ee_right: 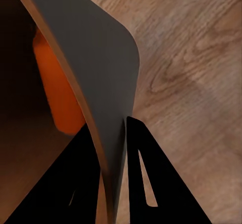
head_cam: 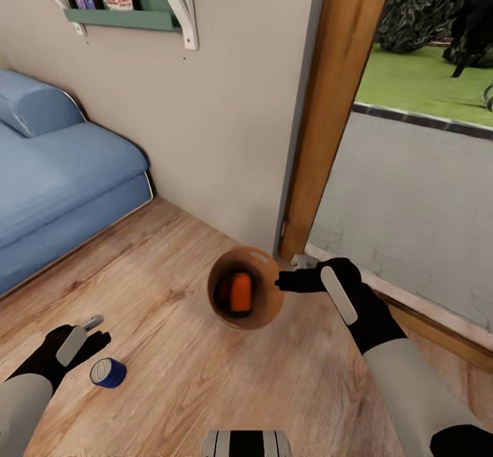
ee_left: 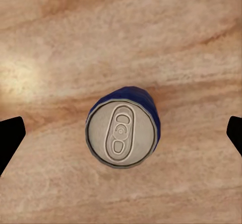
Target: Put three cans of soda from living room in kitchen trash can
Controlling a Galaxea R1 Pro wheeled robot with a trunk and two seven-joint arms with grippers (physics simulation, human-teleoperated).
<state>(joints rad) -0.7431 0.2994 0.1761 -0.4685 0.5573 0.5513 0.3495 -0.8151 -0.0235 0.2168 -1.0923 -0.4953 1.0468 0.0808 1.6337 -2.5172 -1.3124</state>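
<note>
Between the two black fingers [ee_right: 75,183] of the right gripper [ee_right: 112,133] runs the wall of the tash can [ee_right: 96,63]: in the right wrist view one finger lies inside the brown interior and the other against the dark grey outside, narrowed onto the rim. From the head camera that right gripper [head_cam: 282,281] meets the can's rim [head_cam: 272,306] at its right edge, low and just right of the frame's centre. Inside the bucket lies an orange soda can [head_cam: 240,292], its bright side also showing in the wrist view [ee_right: 58,93]; the darker space beside it is too dim to read.

At the lower left of the head view the left gripper [head_cam: 96,330] hangs above the wood floor [head_cam: 171,375], with the dark blue soda can [head_cam: 107,373] just below and right of it in the frame, upright on the boards. The left wrist camera looks straight down on this can's silver top [ee_left: 122,132], and the black fingertips [ee_left: 10,138] sit at the two side edges of that picture, spread wide and well clear of the can.

A blue sofa [head_cam: 55,176] fills the left of the head view beneath a wall shelf [head_cam: 123,15]. A wood door frame [head_cam: 329,114] rises at centre right, with grey paving [head_cam: 411,190] and grass [head_cam: 424,80] beyond.
</note>
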